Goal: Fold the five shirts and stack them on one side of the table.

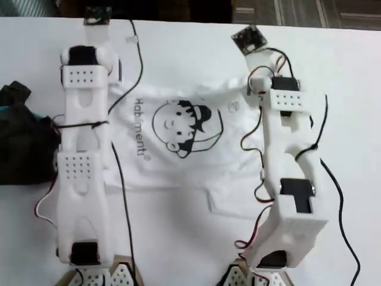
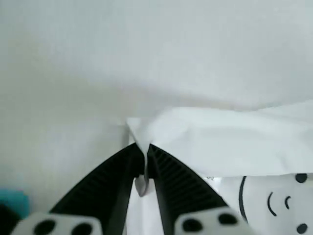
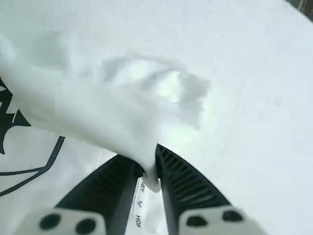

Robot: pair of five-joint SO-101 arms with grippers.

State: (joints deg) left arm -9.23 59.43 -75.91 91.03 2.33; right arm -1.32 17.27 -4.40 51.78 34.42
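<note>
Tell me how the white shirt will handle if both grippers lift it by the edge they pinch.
Likely floppy: the white shirt bunches and folds where the left gripper and right gripper pinch it. Probably light, since the cloth looks thin and lies flat. The middle would probably sag between the two grips.

white table [image 1: 190, 56], wooden floor [image 1: 333, 12] beyond

The shirt [image 1: 178, 168] is matt cloth, the table [image 1: 190, 53] smooth and matt, the left tool [image 2: 142, 152] ribbed black, probably plastic.
</note>
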